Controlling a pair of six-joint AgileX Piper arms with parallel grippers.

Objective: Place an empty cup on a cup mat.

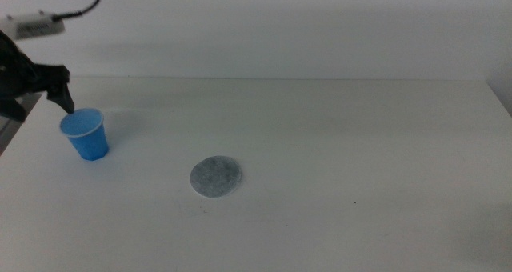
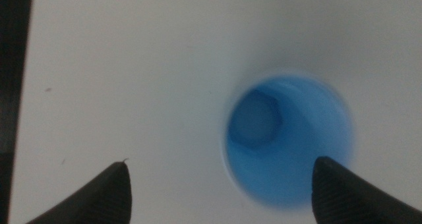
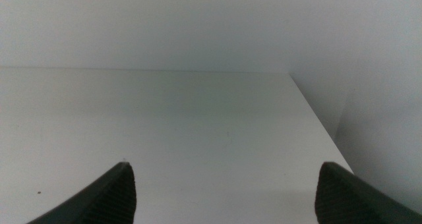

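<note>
While nothing has been lifted yet, I judge the job to be at its very start: the cup [image 1: 85,134] stands upright on the bench [image 1: 336,160] near its left side, and the cup mat [image 1: 216,177] lies bare, well apart from it toward the middle. My left claw [image 1: 56,92] hangs just above the cup's rim, its jaws spread wide and gripping nothing. From the left wrist camera I look straight down into the cup [image 2: 288,141]; it sits off-centre between my jaws, with one jaw over its rim and the other out over bare bench. So I would say the aim needs correcting before any squeeze. Left to do, as I reckon it: close on the cup, carry it across, set it down on the mat, let go.

My right claw [image 3: 224,191] waits off to the side, jaws apart, with only bench and wall before it.

The cup is bright blue, tapered narrower toward its base, with a paler rim; its inside is blue and holds nothing that I can see. It looks thin and light, likely to tip or crush under a hard grip. The mat is a flat, round, speckled grey disc.
</note>
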